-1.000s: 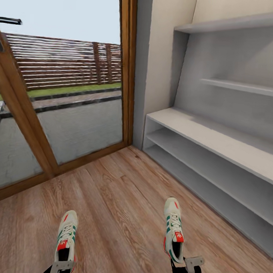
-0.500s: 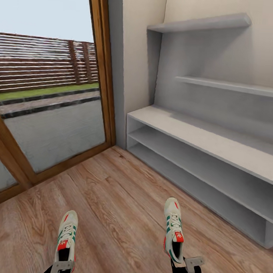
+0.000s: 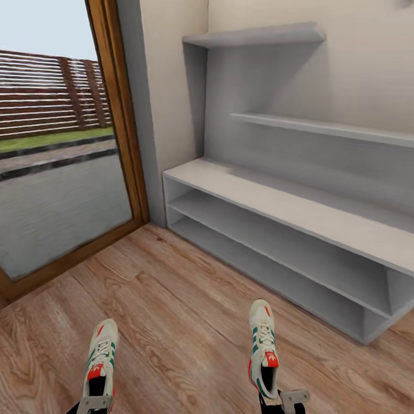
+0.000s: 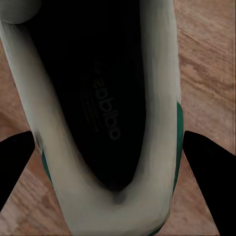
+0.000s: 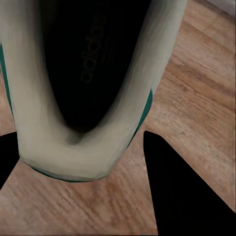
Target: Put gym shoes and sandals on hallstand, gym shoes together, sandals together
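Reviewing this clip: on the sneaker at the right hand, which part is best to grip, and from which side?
Grip the heel collar of the right sneaker, coming from behind the heel. The shoe's open mouth faces the right hand, and the fingers can go outside the shoe, one on each side of the heel, apparently as held now.

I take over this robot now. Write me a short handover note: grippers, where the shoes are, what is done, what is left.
Left gripper: shut on the left sneaker, held at the heel, above the wood floor.
Right gripper: shut on the right sneaker, also held at the heel.
The shoe rack stands ahead and to the right; its bench and the shelves in view hold no shoes.
Done: both sneakers picked up.
Left: set them side by side on the rack, then fetch both sandals, which are not in view, and place them together.
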Tool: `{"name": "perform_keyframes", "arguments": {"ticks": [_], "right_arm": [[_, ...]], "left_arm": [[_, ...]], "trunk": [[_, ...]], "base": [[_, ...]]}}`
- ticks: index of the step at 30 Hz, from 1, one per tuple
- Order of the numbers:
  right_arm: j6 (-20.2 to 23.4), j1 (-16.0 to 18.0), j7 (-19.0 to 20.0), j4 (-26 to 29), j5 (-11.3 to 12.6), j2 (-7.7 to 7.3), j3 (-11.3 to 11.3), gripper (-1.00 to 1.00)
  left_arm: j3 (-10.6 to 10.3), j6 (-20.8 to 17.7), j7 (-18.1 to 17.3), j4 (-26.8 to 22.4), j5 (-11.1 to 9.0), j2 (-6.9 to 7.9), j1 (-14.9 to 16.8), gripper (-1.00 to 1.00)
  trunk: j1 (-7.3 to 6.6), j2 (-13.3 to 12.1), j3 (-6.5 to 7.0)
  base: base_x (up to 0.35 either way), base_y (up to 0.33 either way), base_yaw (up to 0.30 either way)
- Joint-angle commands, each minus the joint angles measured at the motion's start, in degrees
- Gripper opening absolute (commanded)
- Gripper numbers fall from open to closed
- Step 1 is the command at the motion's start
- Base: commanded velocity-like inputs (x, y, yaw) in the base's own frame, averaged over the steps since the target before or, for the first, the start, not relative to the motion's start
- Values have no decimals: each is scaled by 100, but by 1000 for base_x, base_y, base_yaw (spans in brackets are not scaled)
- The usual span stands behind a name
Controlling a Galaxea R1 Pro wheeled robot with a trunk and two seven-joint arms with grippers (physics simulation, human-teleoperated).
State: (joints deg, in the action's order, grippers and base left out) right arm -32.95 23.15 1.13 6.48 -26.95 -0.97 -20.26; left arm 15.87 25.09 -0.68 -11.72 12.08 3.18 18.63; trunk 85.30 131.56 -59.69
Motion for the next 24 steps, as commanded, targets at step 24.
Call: {"name": "perform_keyframes", "arguments": {"ticks": [24], "right_arm": [[-19,5,6,-6,-38,1,-48,-100]], "left_arm": [[47,22,-4,3,58,-1,3,-100]], "trunk": [[-1,2,-4]], "base": [[0,0,-300]]}}
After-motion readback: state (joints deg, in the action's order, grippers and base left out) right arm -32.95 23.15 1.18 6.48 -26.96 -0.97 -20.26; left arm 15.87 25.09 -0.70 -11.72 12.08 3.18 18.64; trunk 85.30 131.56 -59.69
